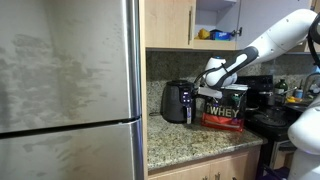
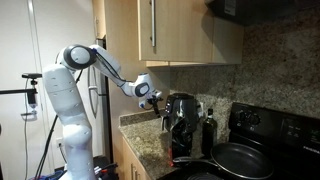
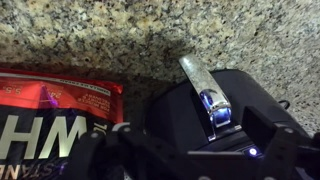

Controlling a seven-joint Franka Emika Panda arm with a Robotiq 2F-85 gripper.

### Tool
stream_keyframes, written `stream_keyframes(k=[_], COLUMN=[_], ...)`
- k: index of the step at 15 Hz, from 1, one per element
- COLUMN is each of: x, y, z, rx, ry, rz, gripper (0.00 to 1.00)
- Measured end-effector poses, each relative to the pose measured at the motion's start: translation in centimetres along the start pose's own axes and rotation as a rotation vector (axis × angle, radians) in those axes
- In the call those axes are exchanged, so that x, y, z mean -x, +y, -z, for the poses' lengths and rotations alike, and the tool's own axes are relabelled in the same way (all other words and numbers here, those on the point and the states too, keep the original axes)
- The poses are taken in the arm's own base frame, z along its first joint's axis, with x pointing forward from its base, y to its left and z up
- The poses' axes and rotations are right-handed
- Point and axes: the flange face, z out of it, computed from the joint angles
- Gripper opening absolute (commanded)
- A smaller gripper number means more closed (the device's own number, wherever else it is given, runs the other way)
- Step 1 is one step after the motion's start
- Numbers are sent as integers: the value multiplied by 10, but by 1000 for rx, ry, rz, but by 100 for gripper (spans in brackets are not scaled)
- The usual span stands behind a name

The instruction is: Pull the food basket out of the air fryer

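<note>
Since the tool [image 3: 190, 158] looks spread open and empty, hovering over the air fryer [image 1: 178, 102] parked on the granite surface [image 3: 120, 35] beside the WHEY bag [image 1: 225, 108], the silver handle [image 3: 203, 88] of the food basket [image 1: 182, 113] should be straddled squarely, clamped, then pulled straight out.

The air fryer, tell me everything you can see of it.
The air fryer is small, black and egg-shaped with a glossy rounded top. It stands upright on the speckled granite counter, close beside the WHEY bag. In the wrist view a silvery strip runs along its handle. The food basket looks fully pushed in. The gripper hovers above, open, not visibly touching it.
</note>
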Motion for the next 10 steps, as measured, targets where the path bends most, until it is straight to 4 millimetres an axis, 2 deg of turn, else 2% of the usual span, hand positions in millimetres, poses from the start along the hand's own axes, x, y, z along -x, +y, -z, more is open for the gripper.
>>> stream_keyframes(k=[3, 7, 10], x=[-19, -18, -32], y=[-4, -2, 8], z=[12, 11, 12], rx=[-19, -18, -35], ry=[18, 16, 24], rz=[-26, -36, -104], gripper=[100, 100, 100])
